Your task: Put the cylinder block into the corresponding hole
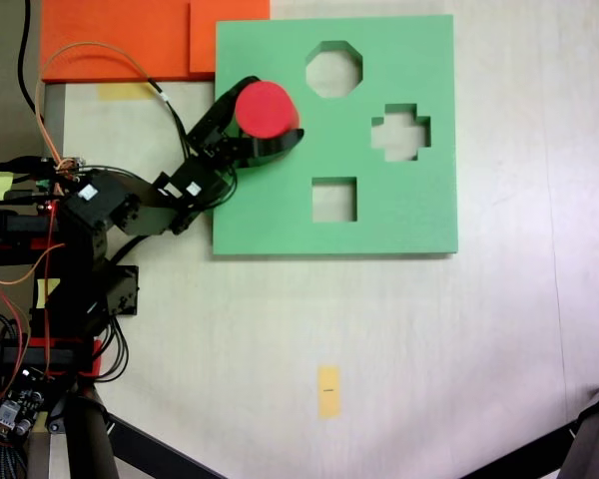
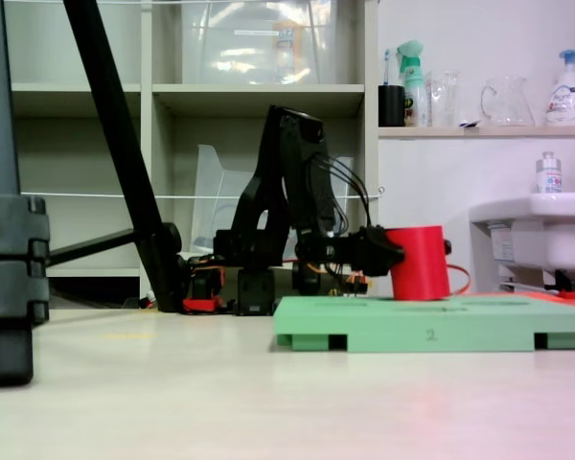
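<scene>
One red cylinder (image 1: pixel 266 109) sits clamped between the gripper (image 1: pixel 270 140) jaws at the upper left of the green board (image 1: pixel 399 215).
From the low side, the cylinder (image 2: pixel 419 263) stands upright with its base at the board's (image 2: pixel 431 324) top surface; the round hole beneath it is hidden, and the octagonal cutout (image 1: pixel 333 69) lies open to its right.

Circular hole hidden under cylinder block (image 1: pixel 267 108); block base possibly partway in, can't confirm from low fixed view. Gripper (image 1: pixel 272 140) jaw tips visible beside block. Orange foam sheets (image 1: pixel 120 40) cut off at top edge.
</scene>
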Motion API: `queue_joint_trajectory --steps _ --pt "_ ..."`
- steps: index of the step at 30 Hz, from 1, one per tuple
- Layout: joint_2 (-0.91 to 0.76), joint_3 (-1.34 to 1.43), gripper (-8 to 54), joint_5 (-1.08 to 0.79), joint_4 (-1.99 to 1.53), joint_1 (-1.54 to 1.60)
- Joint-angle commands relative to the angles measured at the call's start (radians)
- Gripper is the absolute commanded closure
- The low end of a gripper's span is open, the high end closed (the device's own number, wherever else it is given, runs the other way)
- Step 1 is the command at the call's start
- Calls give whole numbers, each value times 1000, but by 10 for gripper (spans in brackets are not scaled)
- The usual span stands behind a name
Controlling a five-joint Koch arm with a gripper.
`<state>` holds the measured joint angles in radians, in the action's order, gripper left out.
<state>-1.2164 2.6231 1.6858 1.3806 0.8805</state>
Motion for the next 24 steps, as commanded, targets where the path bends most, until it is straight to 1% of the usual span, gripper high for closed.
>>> queue_joint_trajectory --steps 1,12,18,22,24 --pt "-20 14 174 37 98 17" --pt "-41 72 174 41 114 -3" --pt "48 40 171 41 115 -18" --pt "97 34 95 35 153 -35" --pt "117 34 79 18 156 -48"
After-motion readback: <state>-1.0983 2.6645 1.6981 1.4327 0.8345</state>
